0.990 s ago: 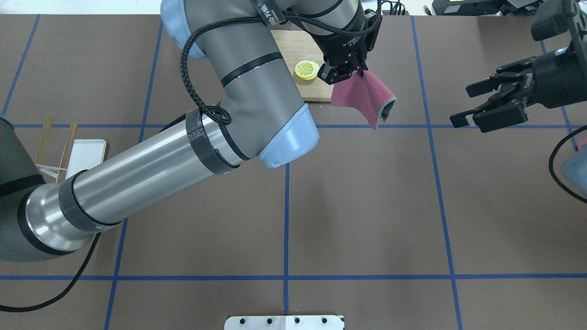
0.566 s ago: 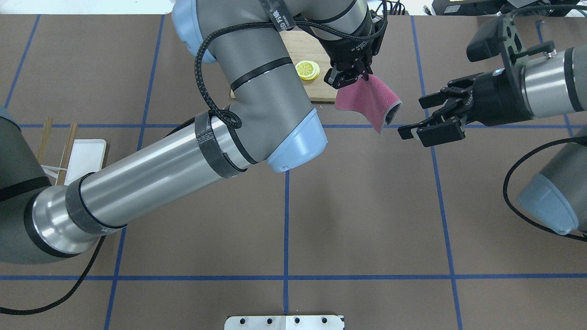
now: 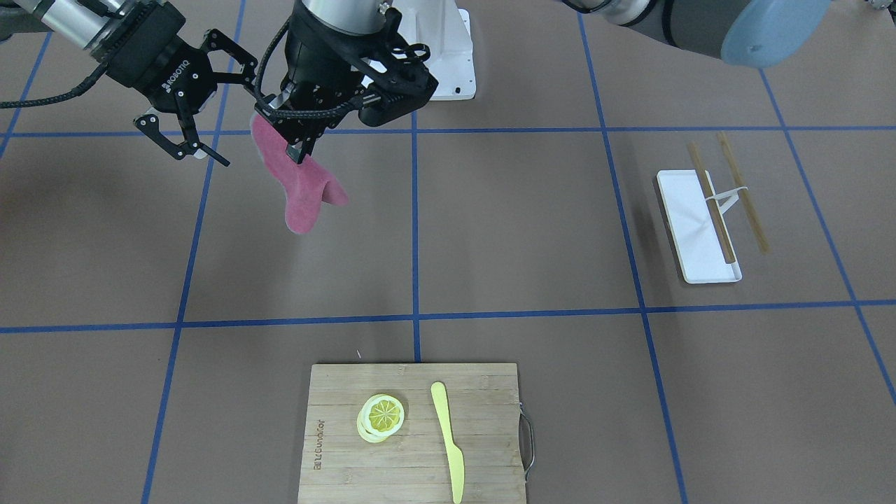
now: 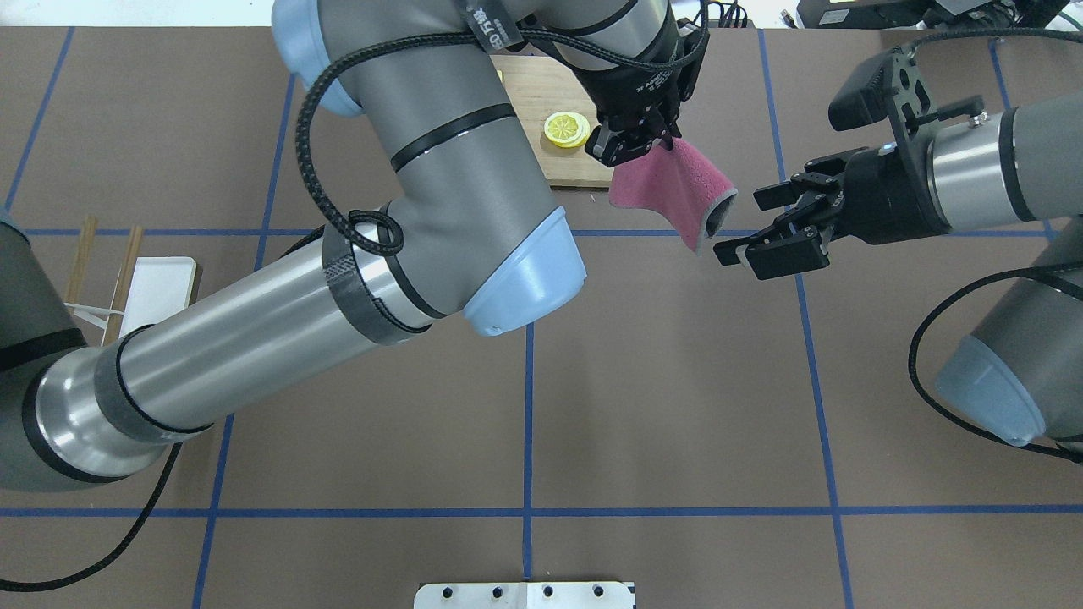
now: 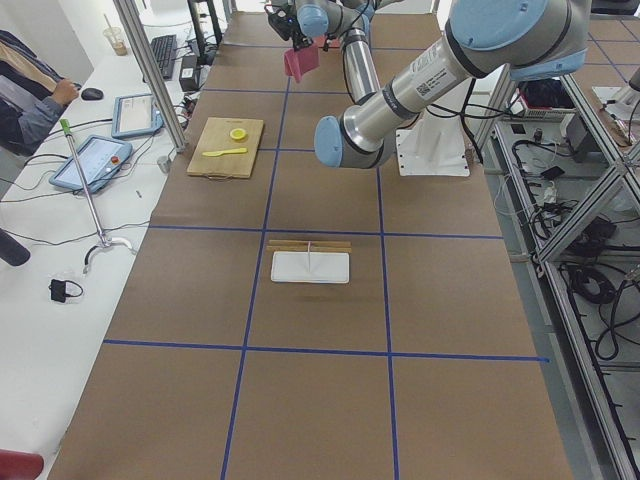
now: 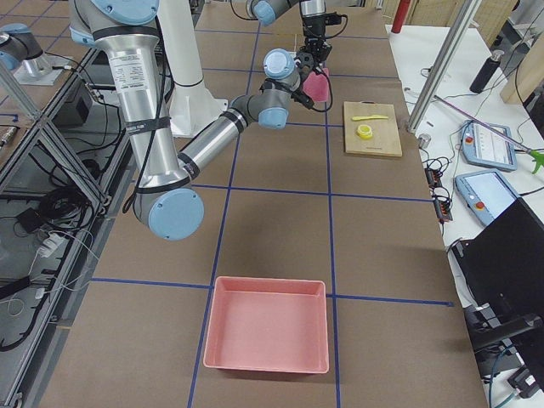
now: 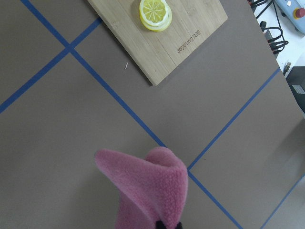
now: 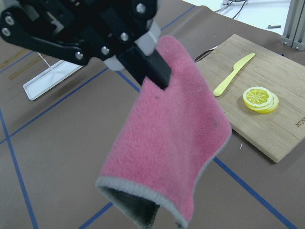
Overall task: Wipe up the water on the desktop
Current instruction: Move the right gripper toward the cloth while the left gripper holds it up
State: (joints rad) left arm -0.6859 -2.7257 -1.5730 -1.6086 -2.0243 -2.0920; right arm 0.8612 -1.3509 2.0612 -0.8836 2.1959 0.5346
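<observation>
Pink and fuzzy, one cloth (image 4: 673, 190) hangs in the air over the brown desk (image 4: 677, 381). There are two claws. The left claw (image 4: 630, 145) is pinched tight on the top corner of the cloth. The right claw (image 4: 755, 224) is spread wide with nothing in it, just beside the cloth at its 3 o'clock in the overhead view, not touching it.

One wooden board (image 3: 483, 434) lies at 12 o'clock on the desk in that view. On it are one small stack of lemon slices (image 3: 381, 416) and one yellow knife (image 3: 448, 437). One white tray (image 3: 689, 217) sits at 9 o'clock, with two thin sticks (image 3: 742, 192): both are held up above the tray by a white support.

From overhead the left arm hides the knife, but the front view shows all of it. Only the view from the right end shows one pink bin (image 6: 268, 327) on the desk, far from the cloth. The right wrist view shows the black fingers biting the cloth up close and its curled bottom edge.
</observation>
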